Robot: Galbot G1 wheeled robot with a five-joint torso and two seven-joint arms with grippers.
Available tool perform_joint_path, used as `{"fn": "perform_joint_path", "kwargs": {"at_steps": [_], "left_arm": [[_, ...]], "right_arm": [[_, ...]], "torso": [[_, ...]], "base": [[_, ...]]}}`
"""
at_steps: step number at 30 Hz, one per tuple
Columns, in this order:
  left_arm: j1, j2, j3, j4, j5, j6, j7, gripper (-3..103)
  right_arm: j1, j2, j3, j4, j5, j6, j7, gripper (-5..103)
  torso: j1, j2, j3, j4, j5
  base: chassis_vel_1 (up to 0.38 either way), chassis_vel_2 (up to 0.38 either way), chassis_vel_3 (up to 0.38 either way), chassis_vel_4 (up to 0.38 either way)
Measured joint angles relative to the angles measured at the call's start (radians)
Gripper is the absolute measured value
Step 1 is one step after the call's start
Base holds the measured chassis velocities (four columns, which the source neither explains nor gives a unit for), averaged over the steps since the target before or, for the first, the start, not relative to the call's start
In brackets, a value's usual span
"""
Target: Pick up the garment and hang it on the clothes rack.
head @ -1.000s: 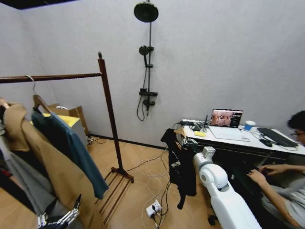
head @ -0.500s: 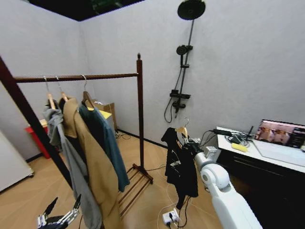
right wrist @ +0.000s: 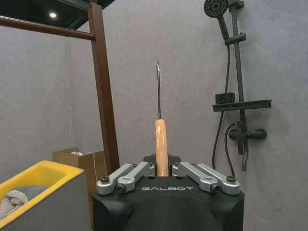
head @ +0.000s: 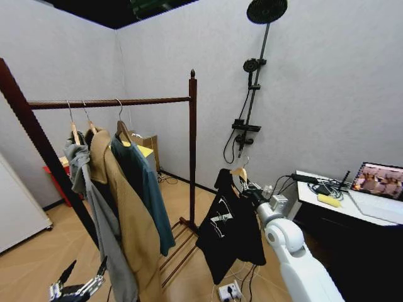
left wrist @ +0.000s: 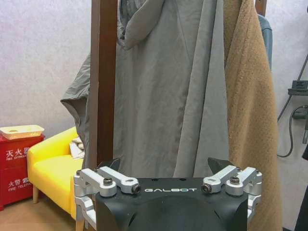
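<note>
The garment [head: 230, 234], a black T-shirt with a white print, hangs on a light wooden hanger [head: 238, 171] in front of my right arm. My right gripper [head: 253, 192] is shut on the hanger's neck [right wrist: 161, 139], and the metal hook [right wrist: 158, 86] stands upright above it. The clothes rack [head: 192, 145] is to the left of the shirt, its bar [head: 113, 101] running left from the finial post; the right wrist view shows the post [right wrist: 103, 96] and bar [right wrist: 43, 27] ahead. My left gripper [head: 79, 287] is low at the bottom left, open [left wrist: 166, 166] and holding nothing.
A grey hoodie [head: 94, 207], a tan coat [head: 129, 220] and a teal shirt [head: 151, 189] hang on the bar's left part. A shower fixture [head: 249, 94] is on the far wall. A desk with a laptop [head: 378, 179] stands right, and a power strip [head: 228, 290] lies on the floor.
The whole head view has shifted, so the rack now sits further right in it. The black shirt's lower part has swung out to the left. My right gripper still holds the hanger.
</note>
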Motion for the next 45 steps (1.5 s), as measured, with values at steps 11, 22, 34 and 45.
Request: {"fn": "perform_joint_path", "kwargs": {"at_steps": [11, 22, 34, 45], "left_arm": [[0.0, 0.0, 0.0, 0.0, 0.0, 0.0, 0.0, 100], [0.0, 0.0, 0.0, 0.0, 0.0, 0.0, 0.0, 100], [0.0, 0.0, 0.0, 0.0, 0.0, 0.0, 0.0, 100], [0.0, 0.0, 0.0, 0.0, 0.0, 0.0, 0.0, 100]], "right_arm": [[0.004, -0.027, -0.005, 0.01, 0.0, 0.005, -0.009, 10], [0.013, -0.033, -0.003, 0.003, 0.002, 0.007, -0.028, 10], [0.054, -0.084, -0.012, 0.032, 0.034, -0.002, -0.03, 10], [0.319, -0.237, -0.051, 0.081, 0.219, -0.074, -0.021, 10]], "torso": [[0.0, 0.0, 0.0, -0.0002, 0.0003], [0.0, 0.0, 0.0, 0.0, 0.0002], [0.0, 0.0, 0.0, -0.0002, 0.0005], [0.0, 0.0, 0.0, 0.0001, 0.0003]], "base": [[-0.049, 0.064, 0.067, -0.05], [-0.021, 0.122, 0.118, -0.03], [0.032, 0.154, 0.173, 0.035], [0.061, 0.098, 0.09, 0.062]]}}
